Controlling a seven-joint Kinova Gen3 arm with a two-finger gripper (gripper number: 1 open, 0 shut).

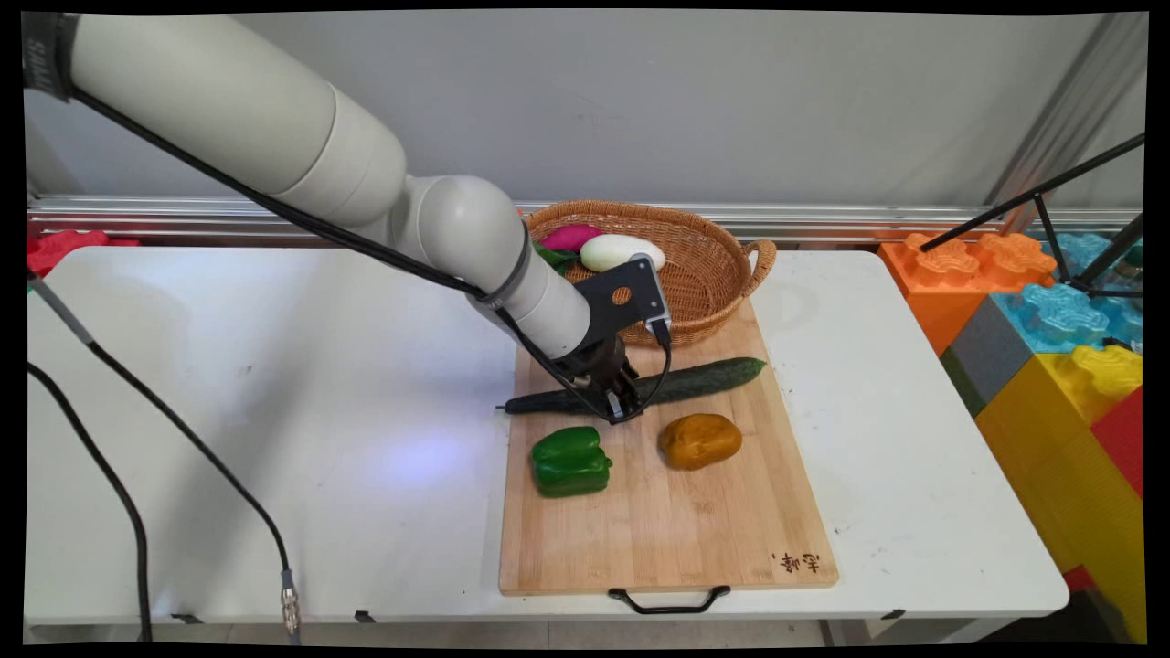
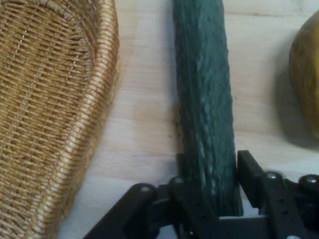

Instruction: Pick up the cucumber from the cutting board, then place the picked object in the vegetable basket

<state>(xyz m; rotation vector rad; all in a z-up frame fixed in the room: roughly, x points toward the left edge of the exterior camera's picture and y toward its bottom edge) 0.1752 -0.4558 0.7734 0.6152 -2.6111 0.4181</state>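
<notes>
The gripper [image 1: 622,408] straddles the cucumber [image 1: 704,378] near its middle on the cutting board [image 1: 676,539], fingers closed against its sides; long, stiff and bumpy-skinned, it likely handles best held mid-length.

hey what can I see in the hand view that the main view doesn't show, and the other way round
Only the hand view shows the pincer's fingers standing on either side of the cucumber, close against it, and the cucumber's bumpy skin up close.

Only the main view shows the green bell pepper, the white eggplant and purple vegetable in the basket, and the cutting board's handle.

Both show the cucumber, the wicker basket, the wooden cutting board, the brownish-yellow potato and the pincer.
</notes>
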